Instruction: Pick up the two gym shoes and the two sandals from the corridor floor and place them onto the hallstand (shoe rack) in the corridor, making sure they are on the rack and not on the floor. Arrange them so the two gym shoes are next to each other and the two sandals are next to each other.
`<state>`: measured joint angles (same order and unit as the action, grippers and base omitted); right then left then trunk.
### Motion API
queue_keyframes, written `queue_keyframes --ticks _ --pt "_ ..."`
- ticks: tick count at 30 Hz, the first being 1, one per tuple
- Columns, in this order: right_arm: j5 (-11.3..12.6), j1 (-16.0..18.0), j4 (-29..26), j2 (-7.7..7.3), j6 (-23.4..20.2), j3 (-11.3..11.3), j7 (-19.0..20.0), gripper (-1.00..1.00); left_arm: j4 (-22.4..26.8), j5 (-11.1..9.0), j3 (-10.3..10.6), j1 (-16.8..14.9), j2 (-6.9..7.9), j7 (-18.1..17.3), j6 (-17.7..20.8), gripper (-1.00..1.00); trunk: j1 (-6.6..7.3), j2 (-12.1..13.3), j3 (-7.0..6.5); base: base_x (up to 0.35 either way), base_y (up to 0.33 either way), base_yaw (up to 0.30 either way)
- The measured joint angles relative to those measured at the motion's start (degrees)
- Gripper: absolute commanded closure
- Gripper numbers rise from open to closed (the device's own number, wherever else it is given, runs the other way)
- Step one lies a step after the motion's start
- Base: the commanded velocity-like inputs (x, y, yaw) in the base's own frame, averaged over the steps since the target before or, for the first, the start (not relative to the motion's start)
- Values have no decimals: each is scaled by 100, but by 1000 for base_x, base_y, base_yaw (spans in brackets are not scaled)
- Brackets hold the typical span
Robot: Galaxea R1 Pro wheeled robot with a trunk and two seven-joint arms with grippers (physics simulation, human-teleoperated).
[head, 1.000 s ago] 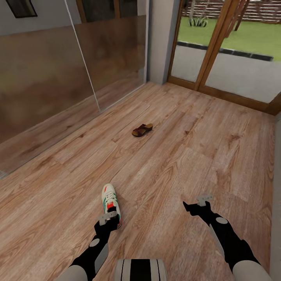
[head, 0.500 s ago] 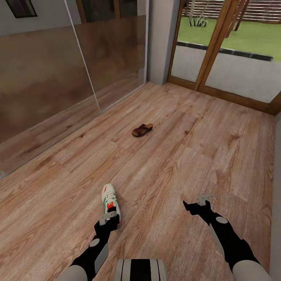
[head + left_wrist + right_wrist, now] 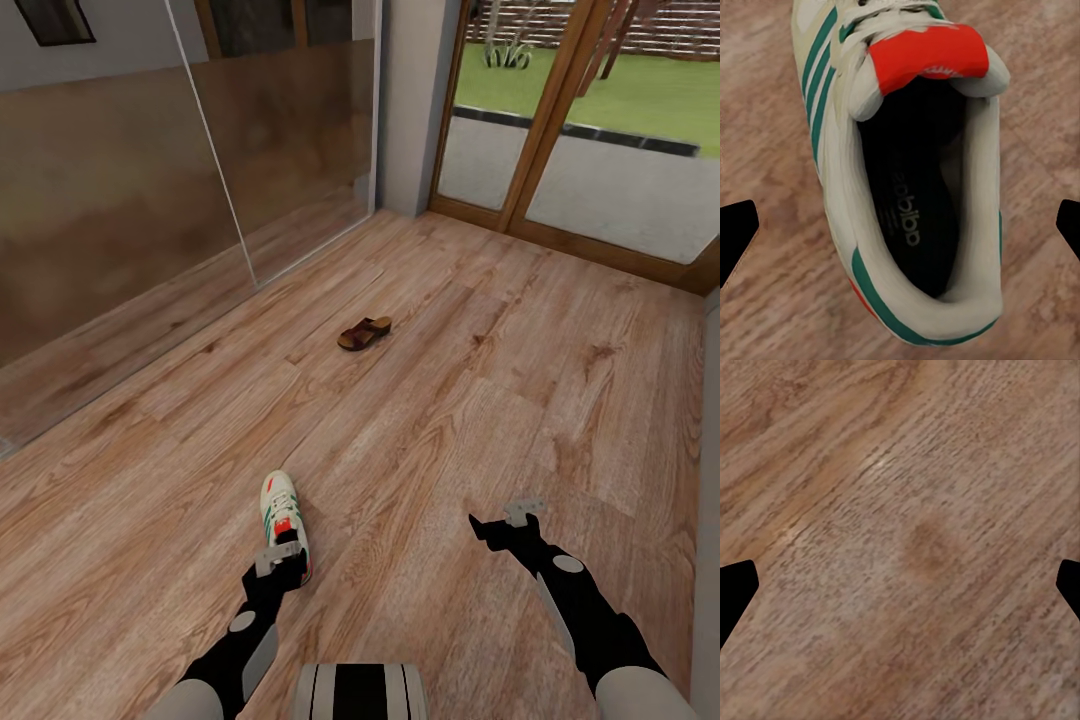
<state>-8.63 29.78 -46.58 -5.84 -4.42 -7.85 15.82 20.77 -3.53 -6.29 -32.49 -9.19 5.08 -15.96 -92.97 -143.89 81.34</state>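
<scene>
One gym shoe (image 3: 282, 512), white with green stripes and a red tongue, lies on the corridor floor (image 3: 450, 400) just ahead of my base. My left gripper (image 3: 279, 560) hovers over its heel, open. In the left wrist view the gym shoe (image 3: 915, 187) sits between the dark fingertips (image 3: 735, 234) of the left gripper (image 3: 904, 229), with neither touching it. One brown sandal (image 3: 364, 333) lies farther off near the middle of the floor. My right gripper (image 3: 503, 523) hangs open over bare planks, and the right wrist view shows the right gripper (image 3: 900, 589) holding nothing. The hallstand is out of view.
A tall glass partition (image 3: 150, 200) runs along the left side. A grey pillar (image 3: 415, 100) stands at the back, beside wood-framed glass doors (image 3: 560, 130) with lawn behind them. A pale wall edge (image 3: 708, 480) borders the right.
</scene>
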Motion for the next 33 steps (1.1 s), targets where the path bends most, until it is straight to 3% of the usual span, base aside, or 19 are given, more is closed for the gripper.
queue_keyframes --ticks 15,33 --pt "0 0 -8 0 -1 0 0 -100 8 -3 -2 0 33 -39 -10 -100 1 0 0 95 -48 0" --pt "0 0 -14 0 0 0 0 -100 11 -5 -7 6 33 -40 -13 -100 0 0 0 8 -4 0"
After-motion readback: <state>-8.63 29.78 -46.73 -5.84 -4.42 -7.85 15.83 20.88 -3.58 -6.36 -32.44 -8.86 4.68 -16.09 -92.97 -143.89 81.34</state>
